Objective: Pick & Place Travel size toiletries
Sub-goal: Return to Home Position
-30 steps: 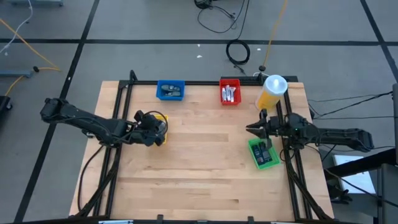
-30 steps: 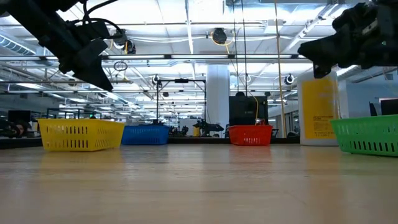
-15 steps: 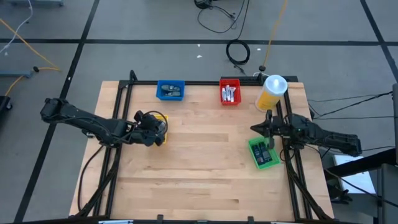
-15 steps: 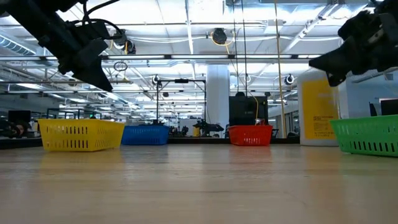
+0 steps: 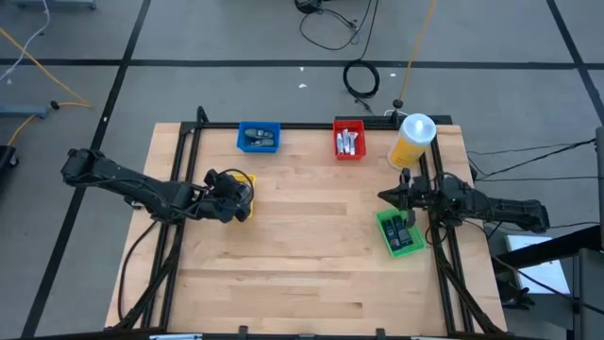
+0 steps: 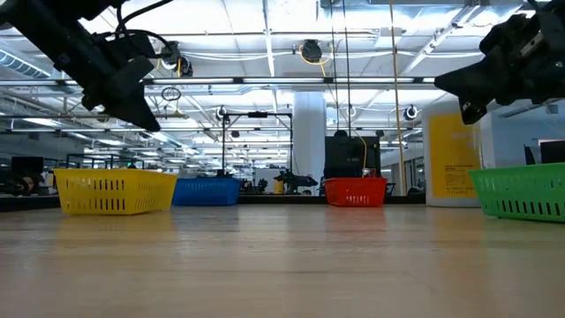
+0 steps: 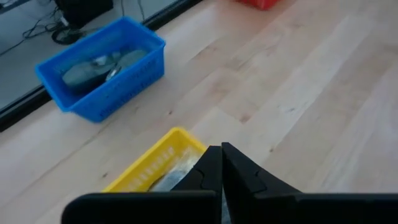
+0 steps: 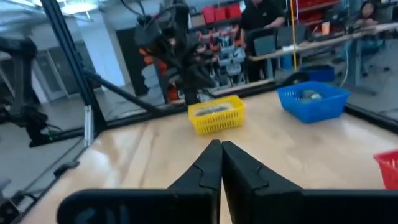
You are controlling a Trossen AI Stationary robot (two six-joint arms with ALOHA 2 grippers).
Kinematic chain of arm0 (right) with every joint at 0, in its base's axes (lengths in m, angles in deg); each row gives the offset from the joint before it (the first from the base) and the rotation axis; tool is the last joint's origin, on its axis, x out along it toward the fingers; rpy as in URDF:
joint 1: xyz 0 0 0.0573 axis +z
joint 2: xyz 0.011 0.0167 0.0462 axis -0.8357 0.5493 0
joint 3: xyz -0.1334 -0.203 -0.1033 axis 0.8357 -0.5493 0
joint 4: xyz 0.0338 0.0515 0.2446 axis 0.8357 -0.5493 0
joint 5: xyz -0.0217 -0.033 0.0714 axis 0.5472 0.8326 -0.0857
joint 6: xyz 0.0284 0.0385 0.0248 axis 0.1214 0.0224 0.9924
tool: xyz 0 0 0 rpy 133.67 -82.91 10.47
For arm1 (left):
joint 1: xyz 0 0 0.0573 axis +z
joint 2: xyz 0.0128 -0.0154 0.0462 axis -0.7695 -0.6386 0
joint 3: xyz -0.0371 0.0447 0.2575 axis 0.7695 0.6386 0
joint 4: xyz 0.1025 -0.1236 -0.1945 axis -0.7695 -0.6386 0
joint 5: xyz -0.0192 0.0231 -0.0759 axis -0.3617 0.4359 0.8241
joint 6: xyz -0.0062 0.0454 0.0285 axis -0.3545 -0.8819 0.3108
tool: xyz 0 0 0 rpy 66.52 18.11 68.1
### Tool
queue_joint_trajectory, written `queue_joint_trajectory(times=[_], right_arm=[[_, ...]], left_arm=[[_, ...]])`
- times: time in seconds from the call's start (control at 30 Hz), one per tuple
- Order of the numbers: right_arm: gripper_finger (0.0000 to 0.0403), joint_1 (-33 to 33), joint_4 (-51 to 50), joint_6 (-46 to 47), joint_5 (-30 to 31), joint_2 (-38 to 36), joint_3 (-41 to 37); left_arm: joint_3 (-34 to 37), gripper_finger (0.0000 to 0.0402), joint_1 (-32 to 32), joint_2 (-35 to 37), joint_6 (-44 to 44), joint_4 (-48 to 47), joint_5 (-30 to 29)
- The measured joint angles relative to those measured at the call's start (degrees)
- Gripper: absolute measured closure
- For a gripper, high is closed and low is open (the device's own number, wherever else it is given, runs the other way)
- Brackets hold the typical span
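Note:
My left gripper [image 7: 222,150] is shut and empty, hovering over the near end of the yellow bin [image 7: 152,167], where a silvery item [image 7: 177,174] lies. My right gripper [image 8: 221,149] is also shut and empty. It hangs in the air [image 5: 381,196] just past the far end of the green bin [image 5: 381,227], which holds dark little packets [image 5: 403,233]. Grey bottle-like items [image 7: 99,65] lie in the blue bin [image 5: 258,147], and thin white tubes [image 5: 348,142] in the red bin [image 5: 336,142].
A tall yellow canister with a white lid [image 5: 413,139] stands at the far right corner, close behind my right arm. Black frame rails [image 5: 179,179] run along the table's left, right and far sides. Bare wood [image 5: 311,246] lies between the bins in the middle and near part.
My right arm has drawn back a little toward the table's right edge, and its gripper has dipped slightly beside the green bin. My left arm and all the bins have stayed where they were.

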State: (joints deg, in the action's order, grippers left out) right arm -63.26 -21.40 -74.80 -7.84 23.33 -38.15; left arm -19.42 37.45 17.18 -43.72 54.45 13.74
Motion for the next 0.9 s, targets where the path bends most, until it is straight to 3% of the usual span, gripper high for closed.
queue_joint_trajectory(times=[0.27, 0.47, 0.63, 0.77, 0.9], right_arm=[[0.0402, 0.33, -0.32, -2.15, 1.19, 0.37, -0.03], [0.0400, 0.33, -0.33, -3.88, 1.12, 0.82, -0.05], [0.0402, 0.31, 0.49, -0.48, 1.10, 0.89, -0.05], [0.0399, 0.31, 1.20, -0.15, 1.03, 0.89, -0.08], [0.0401, 0.31, 1.31, -0.08, 1.03, 0.89, -0.08]], left_arm=[[0.00, 0.0383, -0.02, 0.00, -2.41, 3.03, 0.10], [0.01, 0.0399, -0.02, 0.00, -4.84, 6.17, 0.70], [3.45, 0.0393, -0.02, 0.17, -16.37, 18.27, 4.88], [8.11, 0.0400, -0.02, 6.28, -22.67, 26.47, 11.34], [12.74, 0.0396, -0.02, 17.16, -24.36, 26.62, 13.05]])
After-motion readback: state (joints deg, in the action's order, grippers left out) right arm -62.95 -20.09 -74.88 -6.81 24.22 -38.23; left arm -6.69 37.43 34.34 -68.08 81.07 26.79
